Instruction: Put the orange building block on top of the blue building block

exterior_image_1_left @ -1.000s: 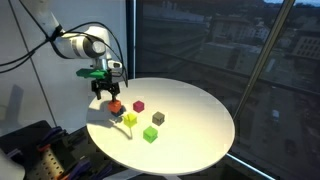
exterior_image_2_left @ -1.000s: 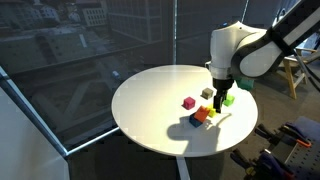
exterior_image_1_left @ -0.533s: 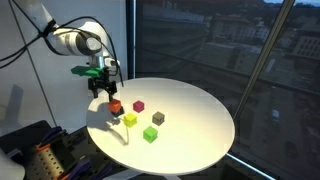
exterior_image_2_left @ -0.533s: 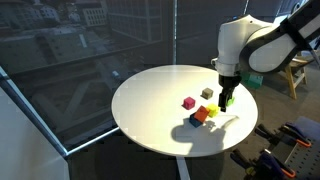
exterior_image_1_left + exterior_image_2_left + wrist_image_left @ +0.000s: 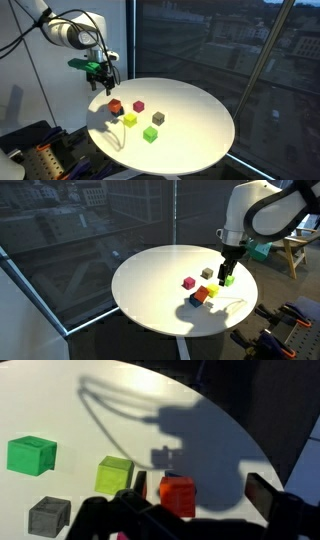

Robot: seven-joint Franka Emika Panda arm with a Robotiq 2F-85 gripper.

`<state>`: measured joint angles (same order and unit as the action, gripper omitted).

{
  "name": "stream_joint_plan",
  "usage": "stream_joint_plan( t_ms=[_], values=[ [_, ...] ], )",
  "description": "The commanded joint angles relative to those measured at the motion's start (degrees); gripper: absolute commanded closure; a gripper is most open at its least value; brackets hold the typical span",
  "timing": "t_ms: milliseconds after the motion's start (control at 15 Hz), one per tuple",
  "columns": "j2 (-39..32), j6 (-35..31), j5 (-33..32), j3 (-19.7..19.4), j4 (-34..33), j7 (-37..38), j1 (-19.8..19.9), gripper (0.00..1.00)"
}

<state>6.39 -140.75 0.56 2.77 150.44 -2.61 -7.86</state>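
The orange building block (image 5: 114,105) sits on top of the blue building block (image 5: 113,113) near the edge of the round white table (image 5: 200,125). Both exterior views show the stack, with the orange (image 5: 203,293) over the blue (image 5: 196,301). My gripper (image 5: 100,85) hangs open and empty above the stack, clear of it, also in the exterior view (image 5: 227,272). In the wrist view the orange block (image 5: 178,497) lies between and below my open fingers (image 5: 200,495). Only a dark sliver of the blue block (image 5: 168,478) shows behind it.
A magenta cube (image 5: 138,104), a yellow cube (image 5: 129,120), a grey cube (image 5: 158,118) and a green cube (image 5: 150,134) lie close to the stack. The wrist view shows the green (image 5: 31,455), yellow (image 5: 114,473) and grey (image 5: 49,514) cubes. The table edge is just behind the stack.
My gripper has risen straight up from the stack, open and empty. The orange block stays on the blue block.
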Motion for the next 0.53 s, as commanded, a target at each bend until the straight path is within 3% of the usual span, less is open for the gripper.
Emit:
stream_joint_plan(
  t_ms=[0,467],
  values=[
    [4.4,-0.9,2.8,0.6,2.0,-0.1,0.7,0.00],
    [8.4,-0.6,2.5,0.8,2.9,2.3,1.0,0.00]
  ],
)
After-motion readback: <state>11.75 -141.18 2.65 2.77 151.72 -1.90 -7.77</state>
